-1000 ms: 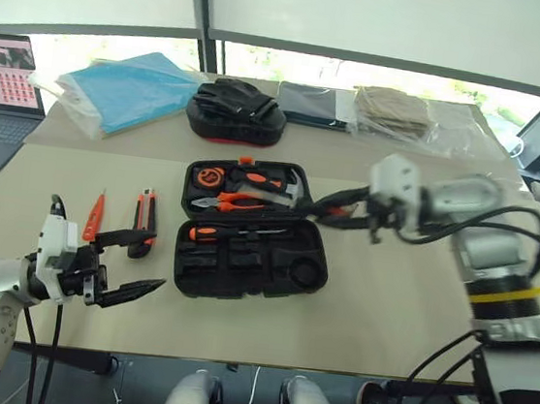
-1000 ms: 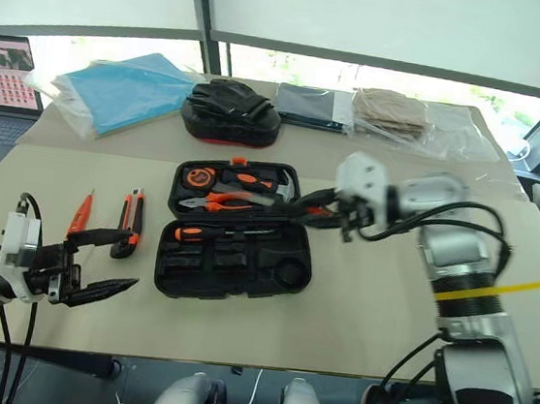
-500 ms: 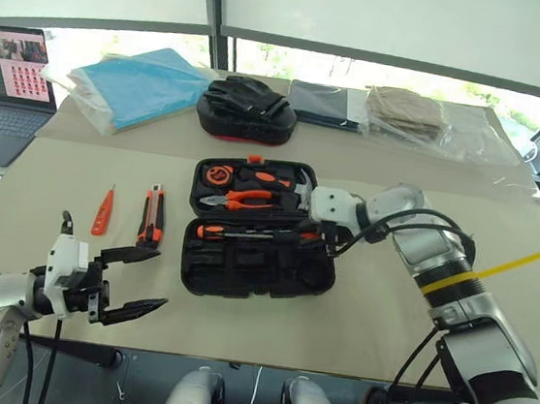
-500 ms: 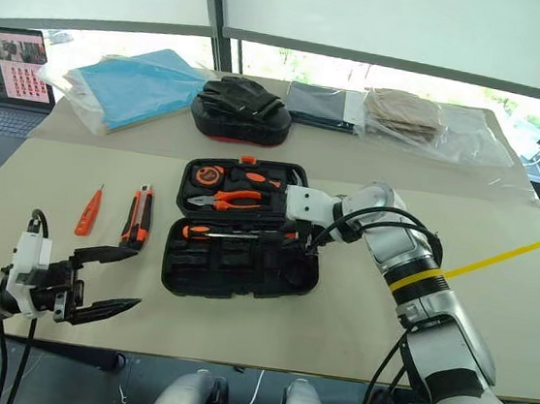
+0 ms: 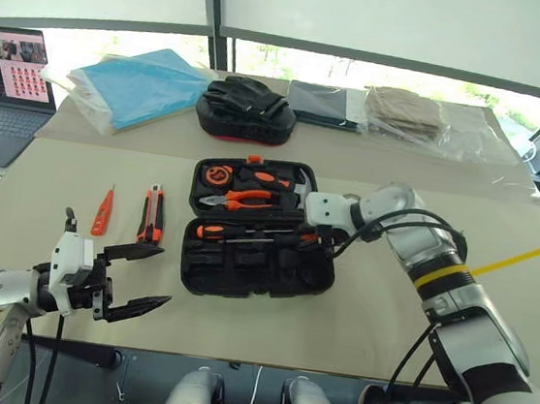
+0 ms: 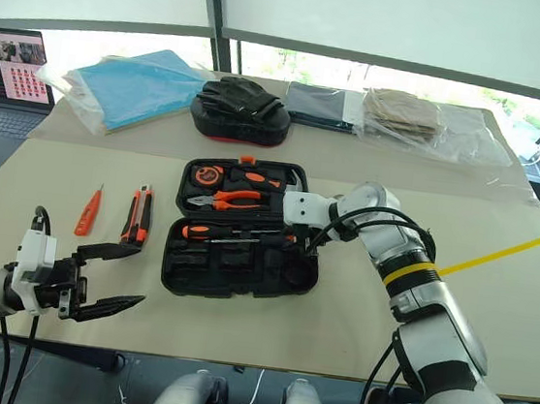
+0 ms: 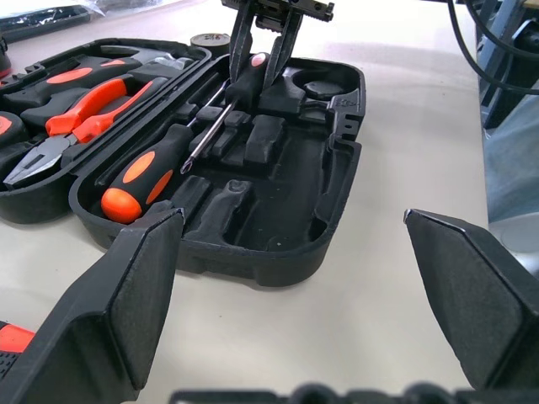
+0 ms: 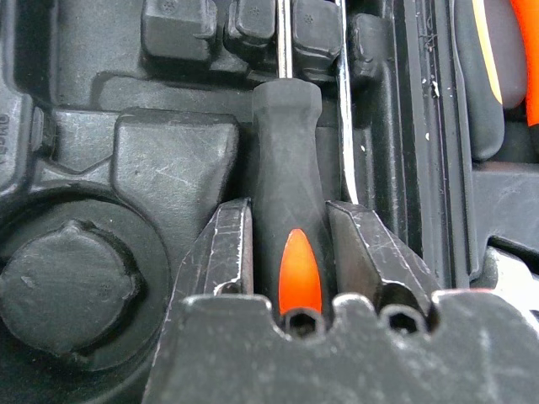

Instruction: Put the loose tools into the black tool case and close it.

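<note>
Black tool case (image 5: 259,230) lying open at table centre, lid half far, tray half near. Rigid plastic shell, moulded slots; likely light enough to skid if the lid gets pushed, so closing probably wants pressure from above on the lid's free edge, not a sideways shove.

Screwdriver (image 8: 288,177) with black-and-orange handle lying along the tray's far slot, shaft pointing left. Second screwdriver (image 7: 143,172) alongside in the tray, its orange butt toward the left end. Handles stiff, rubbery-looking, good to pinch across the thick middle; shafts thin and smooth, poor to grab.

Right gripper (image 8: 289,244) down over the tray's right end, fingers either side of the first screwdriver's handle; slight gaps visible, so loosely around rather than firmly clamped. Looks like the release stage of seating that tool.

Left of the case, apart on the bare table (image 5: 383,322): utility knife (image 5: 150,221), then small orange screwdriver (image 5: 102,214) further left. Knife chunky, easy across its flat sides; small driver slim and light, may roll when nudged.

Left gripper (image 5: 134,277) near the table's near-left edge, fingers spread wide, nothing in them.

Pliers (image 5: 241,199) seated in the lid half. Black pouch (image 5: 244,111) beyond the case; laptop (image 5: 5,84) far left.
</note>
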